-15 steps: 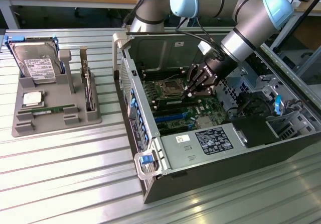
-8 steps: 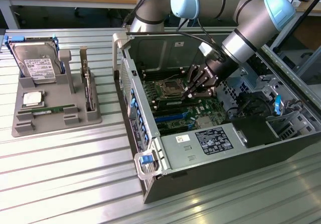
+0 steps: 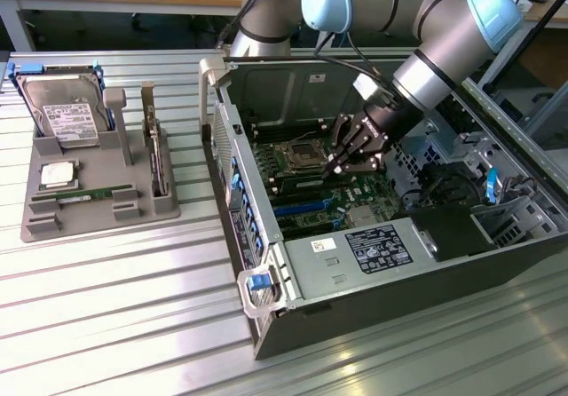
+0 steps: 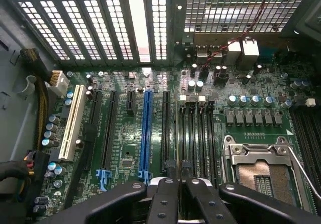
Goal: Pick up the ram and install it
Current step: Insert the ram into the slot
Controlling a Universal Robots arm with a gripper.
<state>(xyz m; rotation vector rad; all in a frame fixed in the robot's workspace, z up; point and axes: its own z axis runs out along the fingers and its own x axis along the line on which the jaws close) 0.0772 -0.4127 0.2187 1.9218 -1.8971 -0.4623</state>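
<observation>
Ram (image 3: 84, 195), a thin green stick with a pale patch, seems to lie flat in a shallow groove at the front of the grey tray (image 3: 35, 227), on the exterior view's left. It sits well apart from the open case (image 3: 355, 307). The groove looks moulded to keep the stick from sliding and to leave its long edges free for a pinch. The gripper (image 3: 335, 167) is not at the tray. It hangs inside the case, tilted down over the motherboard (image 4: 125, 148), with its black fingers (image 4: 165, 199) drawn close together. I can make out a thin memory stick between them, though held edge-on it is hard to tell. In the wrist view the fingertips sit just above the black memory slots (image 4: 193, 133). These are long narrow channels running side by side between a blue slot (image 4: 146, 133) and the socket (image 4: 261, 176), so the tool appears lined up with where a stick would seat. The socket is a bare square with a bright metal frame and a wire lever. The board is dark green, studded with silver-topped capacitors, and perforated steel stands behind it. A hard drive (image 3: 62, 112) stands propped in the tray, with a square silver chip (image 3: 56, 175) and an upright card (image 3: 155, 156) near it. Tray and case rest on a ribbed aluminium table (image 3: 106, 325).
</observation>
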